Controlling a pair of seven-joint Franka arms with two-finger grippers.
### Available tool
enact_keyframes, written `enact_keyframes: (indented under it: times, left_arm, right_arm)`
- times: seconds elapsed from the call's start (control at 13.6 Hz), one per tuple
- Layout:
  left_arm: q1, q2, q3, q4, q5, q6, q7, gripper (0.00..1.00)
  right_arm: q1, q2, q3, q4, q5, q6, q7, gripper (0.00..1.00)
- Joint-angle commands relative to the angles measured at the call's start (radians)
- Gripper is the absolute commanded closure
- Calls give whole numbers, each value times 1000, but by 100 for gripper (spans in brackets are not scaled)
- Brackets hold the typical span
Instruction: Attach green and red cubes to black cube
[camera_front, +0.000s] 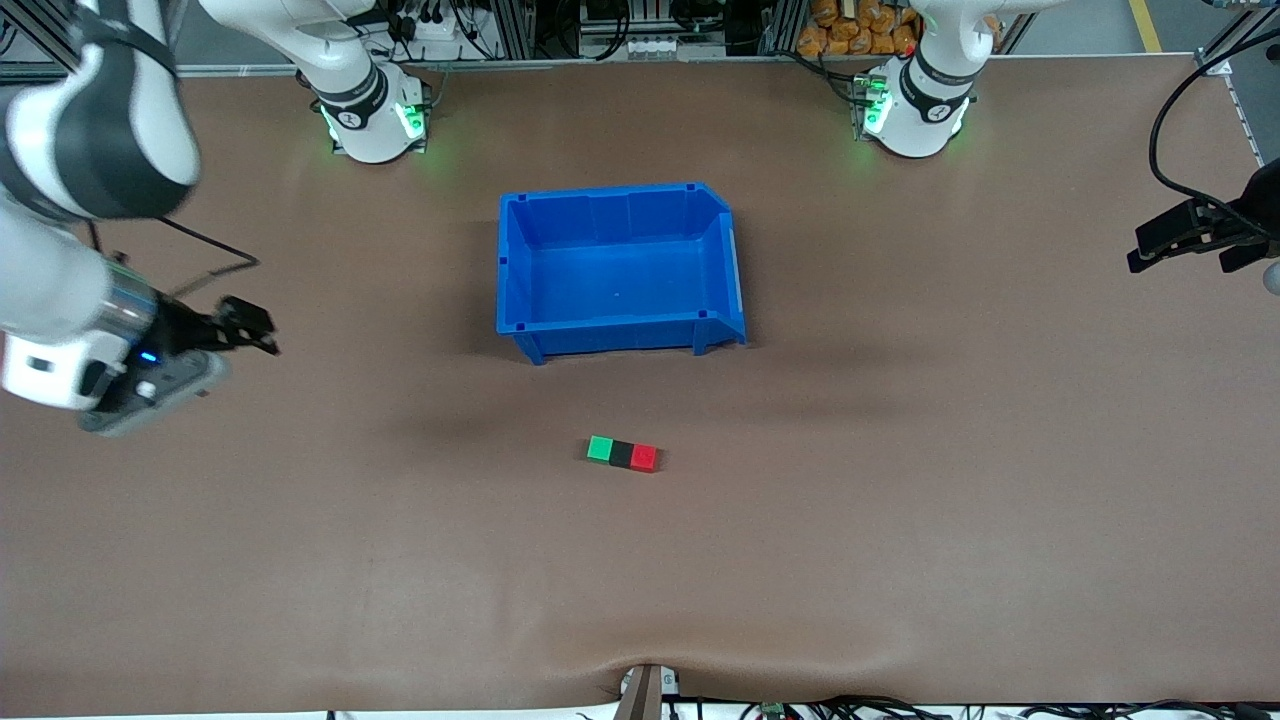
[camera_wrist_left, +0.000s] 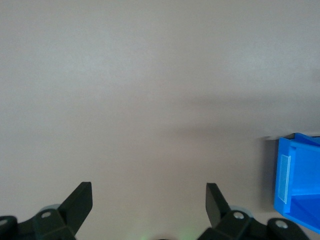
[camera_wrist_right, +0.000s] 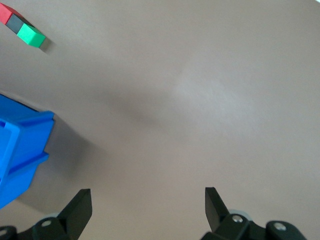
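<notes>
Green cube (camera_front: 600, 448), black cube (camera_front: 622, 453) and red cube (camera_front: 645, 457) sit joined in a row, nearer the camera than the blue bin (camera_front: 728, 262). Left gripper (camera_front: 1190, 240) and right gripper (camera_front: 238, 328) hang wide and empty over the table ends. Looks done; best to keep both clear and not nudge the row.

The green cube (camera_front: 600, 448), black cube (camera_front: 621, 453) and red cube (camera_front: 644, 457) were plain. The bin (camera_front: 520, 290) was bright blue, the desk (camera_front: 900, 500) plain brown

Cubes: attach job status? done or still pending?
Looks done: the green cube, black cube and red cube sit in one touching row on the table, black in the middle, nearer the front camera than the blue bin. Nothing in hand: the left gripper and right gripper are both open and empty, up over the table's ends. Nothing visibly left.
</notes>
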Motion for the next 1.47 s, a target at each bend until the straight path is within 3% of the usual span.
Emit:
enact_keyframes:
  times: [0.0, 0.22, 0.52, 0.81, 1.4]
  left_arm:
    - [-5, 3, -1, 33, -6, -16, -6, 0]
    - [-5, 3, -1, 33, -5, -16, -8, 0]
    - [-2, 7, -1, 33, -6, -16, -5, 0]
    - [-4, 10, -1, 33, -5, -16, -8, 0]
    - [-2, 10, -1, 33, -3, -16, -9, 0]
  right_arm:
    - [-56, -76, 21, -47, 15, -26, 99, 0]
    - [-85, -146, 23, -55, 12, -126, 295, 0]
    - [-151, -289, 35, -174, 1, -128, 336, 0]
    - [-168, -294, 82, -140, -45, -207, 585, 0]
    - [-165, -288, 70, -81, -51, -223, 573, 0]
